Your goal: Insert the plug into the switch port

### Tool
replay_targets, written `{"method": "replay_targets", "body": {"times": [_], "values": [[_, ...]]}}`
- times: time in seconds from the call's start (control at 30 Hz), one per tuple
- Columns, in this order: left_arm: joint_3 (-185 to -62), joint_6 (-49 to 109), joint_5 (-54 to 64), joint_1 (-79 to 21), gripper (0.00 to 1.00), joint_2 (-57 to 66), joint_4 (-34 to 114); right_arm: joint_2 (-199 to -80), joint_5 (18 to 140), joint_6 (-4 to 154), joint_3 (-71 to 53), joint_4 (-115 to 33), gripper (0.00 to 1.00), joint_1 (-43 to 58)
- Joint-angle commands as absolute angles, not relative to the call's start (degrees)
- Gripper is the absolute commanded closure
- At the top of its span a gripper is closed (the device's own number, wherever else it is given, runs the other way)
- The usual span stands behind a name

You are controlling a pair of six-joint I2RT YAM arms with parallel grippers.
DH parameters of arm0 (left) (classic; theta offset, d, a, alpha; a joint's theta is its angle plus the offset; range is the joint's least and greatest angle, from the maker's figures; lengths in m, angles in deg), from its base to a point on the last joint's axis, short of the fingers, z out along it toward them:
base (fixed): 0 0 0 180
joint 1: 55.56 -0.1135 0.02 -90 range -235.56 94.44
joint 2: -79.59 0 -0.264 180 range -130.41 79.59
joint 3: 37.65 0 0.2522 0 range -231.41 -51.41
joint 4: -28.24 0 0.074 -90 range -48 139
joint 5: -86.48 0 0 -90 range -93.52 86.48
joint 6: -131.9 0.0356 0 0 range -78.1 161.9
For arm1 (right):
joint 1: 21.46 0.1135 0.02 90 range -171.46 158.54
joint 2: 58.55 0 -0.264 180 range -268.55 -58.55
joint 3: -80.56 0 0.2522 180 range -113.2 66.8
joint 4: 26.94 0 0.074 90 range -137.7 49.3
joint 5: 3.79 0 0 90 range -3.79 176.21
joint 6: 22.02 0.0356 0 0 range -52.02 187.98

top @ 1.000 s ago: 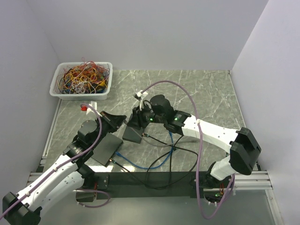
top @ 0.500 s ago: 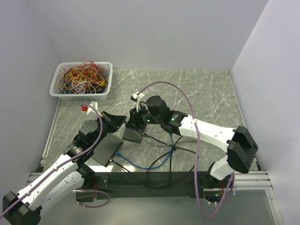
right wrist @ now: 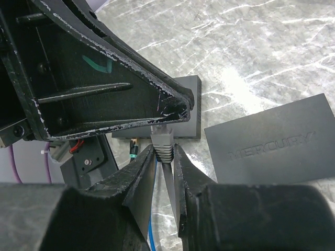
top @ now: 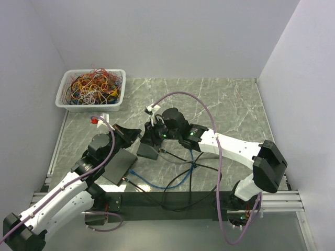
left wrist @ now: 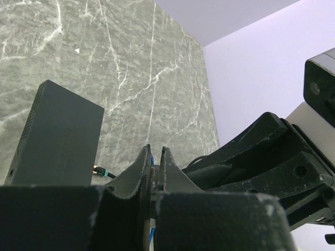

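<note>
From above, the right arm (top: 230,146) has edged toward 9 o'clock over the last second. Its wrist is now closer to the left arm (top: 99,149), which has not shifted. Its jaws hang just over the 12 o'clock edge of the switch (top: 148,149), and the plug is too small to pick out there. A flat box (top: 118,164) lies on the desk (top: 230,99) at 8 o'clock of the switch. In the left wrist view the jaws are drawn almost together. A blue cable (left wrist: 151,167) shows in the slit, but I cannot tell whether they pinch it, and the switch (left wrist: 57,136) sits at 9 o'clock. In the right wrist view the jaws are still part open around the grey plug (right wrist: 161,137). Its tip points at 12 o'clock into the left gripper's jaws, which hold it. The sideways shift looks like lining-up to take the plug from the left gripper.
</note>
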State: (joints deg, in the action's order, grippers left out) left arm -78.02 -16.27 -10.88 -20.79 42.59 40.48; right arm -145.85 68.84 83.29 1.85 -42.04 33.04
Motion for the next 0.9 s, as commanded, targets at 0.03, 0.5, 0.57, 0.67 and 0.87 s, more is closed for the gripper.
{"method": "replay_targets", "body": {"times": [0.03, 0.5, 0.57, 0.67, 0.87], "values": [[-80.6, -16.5, -10.3, -20.5, 0.99, 42.4, 38.7, -144.9, 70.2, 82.7, -1.0, -41.3, 0.72, 33.3], [-80.3, -16.6, -10.2, -20.5, 1.00, 42.0, 38.5, -144.6, 71.0, 83.1, -1.1, -41.1, 0.67, 33.4], [-80.2, -16.7, -10.3, -20.5, 0.99, 42.1, 38.6, -144.6, 71.0, 83.1, -1.1, -41.0, 0.67, 33.4], [-80.1, -16.8, -10.6, -20.5, 0.99, 42.1, 38.8, -144.9, 71.2, 83.0, -1.4, -41.2, 0.68, 33.5], [-80.1, -16.9, -10.8, -20.5, 1.00, 42.1, 39.1, -144.8, 71.4, 83.2, -1.2, -41.2, 0.74, 33.5]]}}
